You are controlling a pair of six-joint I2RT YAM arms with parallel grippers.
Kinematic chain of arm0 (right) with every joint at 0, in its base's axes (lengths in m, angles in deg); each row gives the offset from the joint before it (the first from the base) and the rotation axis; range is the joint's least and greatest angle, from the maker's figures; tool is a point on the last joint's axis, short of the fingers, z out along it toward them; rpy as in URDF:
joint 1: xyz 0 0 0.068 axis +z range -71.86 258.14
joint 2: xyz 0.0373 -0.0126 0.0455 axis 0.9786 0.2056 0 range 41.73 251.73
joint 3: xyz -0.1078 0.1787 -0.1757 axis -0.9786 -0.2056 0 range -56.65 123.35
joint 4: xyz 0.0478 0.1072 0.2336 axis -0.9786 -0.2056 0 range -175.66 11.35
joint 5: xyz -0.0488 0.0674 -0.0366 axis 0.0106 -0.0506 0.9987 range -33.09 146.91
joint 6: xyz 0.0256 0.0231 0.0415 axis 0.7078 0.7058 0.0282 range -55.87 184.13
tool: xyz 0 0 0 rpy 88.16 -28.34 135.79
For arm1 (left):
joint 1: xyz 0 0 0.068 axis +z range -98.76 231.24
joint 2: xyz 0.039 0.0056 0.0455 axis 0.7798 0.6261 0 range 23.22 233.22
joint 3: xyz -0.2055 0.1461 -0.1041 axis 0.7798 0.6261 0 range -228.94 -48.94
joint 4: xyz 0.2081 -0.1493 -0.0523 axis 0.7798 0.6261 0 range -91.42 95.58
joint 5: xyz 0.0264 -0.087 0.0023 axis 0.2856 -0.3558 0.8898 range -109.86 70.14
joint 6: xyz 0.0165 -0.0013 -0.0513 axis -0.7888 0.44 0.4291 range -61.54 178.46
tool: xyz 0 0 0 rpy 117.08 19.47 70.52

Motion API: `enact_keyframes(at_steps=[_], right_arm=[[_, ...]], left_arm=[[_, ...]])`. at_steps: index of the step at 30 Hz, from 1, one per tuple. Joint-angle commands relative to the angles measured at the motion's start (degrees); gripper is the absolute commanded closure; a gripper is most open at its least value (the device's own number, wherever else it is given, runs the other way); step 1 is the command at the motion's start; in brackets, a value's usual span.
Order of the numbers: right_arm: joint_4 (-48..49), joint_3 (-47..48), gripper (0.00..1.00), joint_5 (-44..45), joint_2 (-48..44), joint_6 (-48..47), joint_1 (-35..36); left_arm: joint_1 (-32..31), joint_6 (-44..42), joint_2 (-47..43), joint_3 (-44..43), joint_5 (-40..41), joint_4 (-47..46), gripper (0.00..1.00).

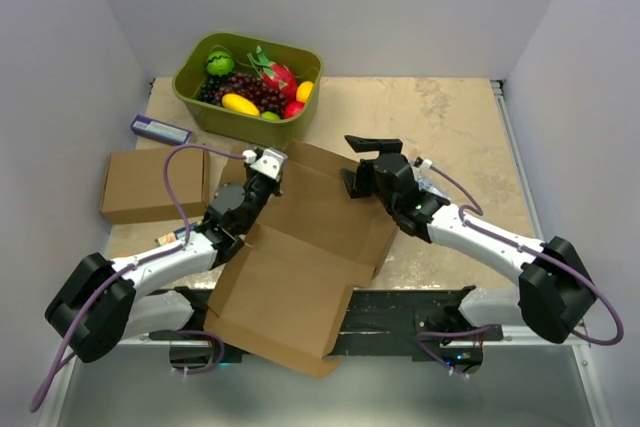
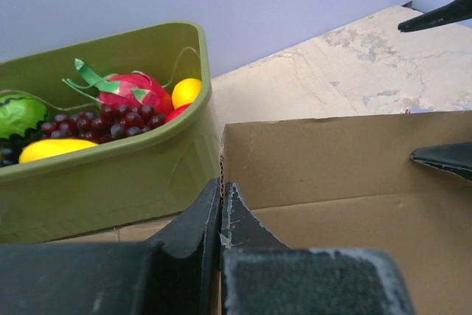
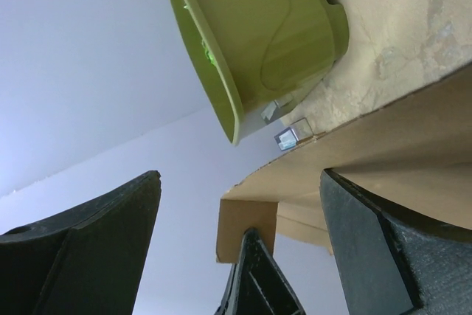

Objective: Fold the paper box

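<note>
Paper box (image 1: 300, 247) lay opened out between both arms, long axis slanting near-left to far-right; left gripper (image 2: 222, 201) was pinched tight on its far-left edge, while the right gripper (image 1: 358, 164) gaped wide, holding nothing, just beside the far-right corner.

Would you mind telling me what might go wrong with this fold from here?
The left gripper pinches only a corner of the paper box, so it might slip. The green tub sits close behind that corner and could get nudged. The right gripper is open, leaving the overhanging box free to slide.
</note>
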Motion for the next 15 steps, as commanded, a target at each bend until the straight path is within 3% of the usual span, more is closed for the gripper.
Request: enact_keyframes(at_steps=[1,9,15], right_arm=[[-2.96,2.88,0.08,-4.72,2.89,2.87,-2.45],[0.65,5.34,0.08,-17.22,8.09,2.08,-6.75],[-2.96,7.19,0.07,-24.77,7.21,-1.09,-8.60]], left_arm=[[-0.35,-6.27,-1.65,-1.40,-1.43,-8.30,1.00],[-0.44,-13.91,-3.59,-1.67,-6.35,-9.35,1.00],[-0.52,-18.05,-5.78,-2.54,-9.34,-8.31,1.00]])
